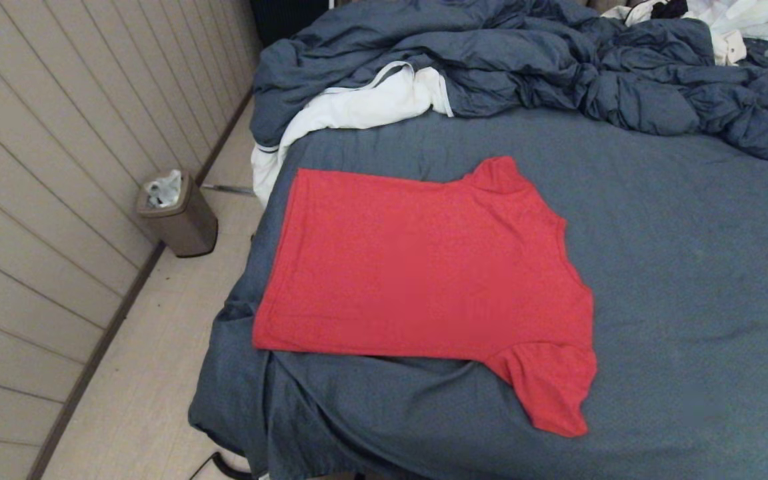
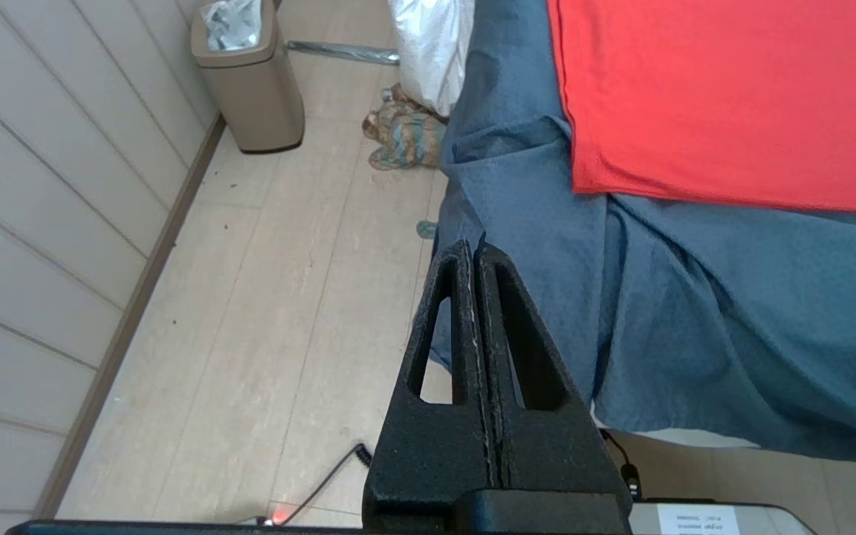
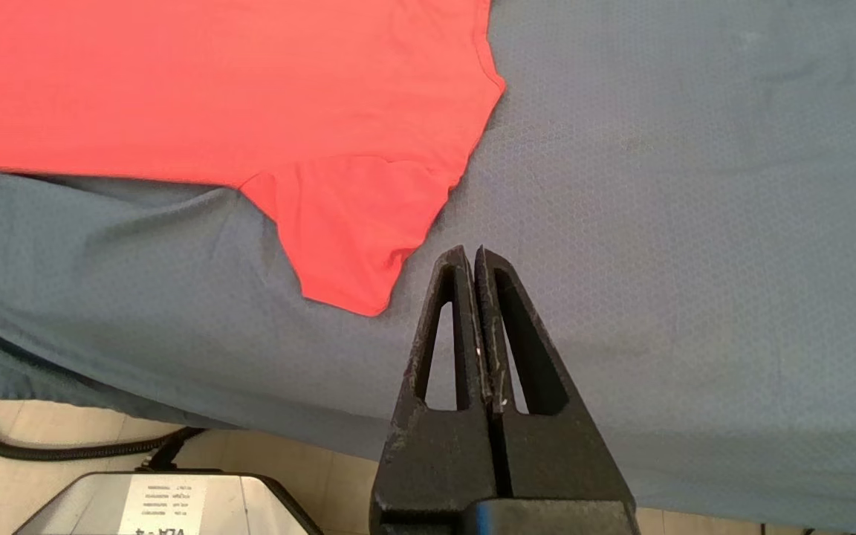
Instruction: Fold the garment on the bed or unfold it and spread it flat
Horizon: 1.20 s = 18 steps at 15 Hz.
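The red T-shirt [image 1: 424, 267] lies spread flat on the bed [image 1: 691, 267], hem toward the bed's left edge, neck to the right, one sleeve near the front edge. Neither gripper shows in the head view. In the left wrist view my left gripper [image 2: 474, 249] is shut and empty, held off the bed's front left corner, with the shirt's hem corner [image 2: 695, 96] beyond it. My right gripper [image 3: 470, 254] is shut and empty too, hovering over bare sheet [image 3: 695, 223] just to the side of the shirt's near sleeve [image 3: 354, 230].
A bulky slate-blue duvet [image 1: 557, 60] is heaped across the far side of the bed, with a white cloth with dark trim [image 1: 357, 107] under it. A tan waste bin [image 1: 181, 217] stands by the wall on the left. A cable [image 3: 64, 449] lies on the floor.
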Available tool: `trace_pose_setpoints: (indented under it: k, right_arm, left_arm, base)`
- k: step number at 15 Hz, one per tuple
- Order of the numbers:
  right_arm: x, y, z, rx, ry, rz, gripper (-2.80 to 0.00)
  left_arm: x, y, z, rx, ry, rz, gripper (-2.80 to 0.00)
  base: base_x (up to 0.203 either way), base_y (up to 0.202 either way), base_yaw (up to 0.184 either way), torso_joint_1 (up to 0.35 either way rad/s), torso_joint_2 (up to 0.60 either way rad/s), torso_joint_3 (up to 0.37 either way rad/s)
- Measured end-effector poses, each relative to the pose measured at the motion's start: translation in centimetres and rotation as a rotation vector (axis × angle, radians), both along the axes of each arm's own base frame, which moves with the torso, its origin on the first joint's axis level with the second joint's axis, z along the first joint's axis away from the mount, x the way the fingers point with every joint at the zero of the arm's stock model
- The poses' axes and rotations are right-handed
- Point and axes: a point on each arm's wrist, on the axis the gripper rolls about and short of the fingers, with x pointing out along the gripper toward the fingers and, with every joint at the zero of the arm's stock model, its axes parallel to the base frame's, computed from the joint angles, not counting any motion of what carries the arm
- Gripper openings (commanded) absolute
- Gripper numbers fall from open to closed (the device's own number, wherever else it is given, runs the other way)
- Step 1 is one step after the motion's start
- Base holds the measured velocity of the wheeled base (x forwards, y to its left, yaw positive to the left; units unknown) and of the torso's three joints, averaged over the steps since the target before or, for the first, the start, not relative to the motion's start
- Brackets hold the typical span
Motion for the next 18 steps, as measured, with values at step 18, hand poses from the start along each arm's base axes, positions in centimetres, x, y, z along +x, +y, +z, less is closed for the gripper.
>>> trace_pose_setpoints:
  k: [18]
  right_arm:
    - [0.7, 0.0, 11.0, -0.004, 0.083, 0.053, -2.8]
  left_arm:
    - [3.4, -0.1, 13.3, -0.003, 0.033, -0.063, -2.8]
  base:
    - [0.0, 0.0, 0.0, 0.0, 0.0, 0.0]
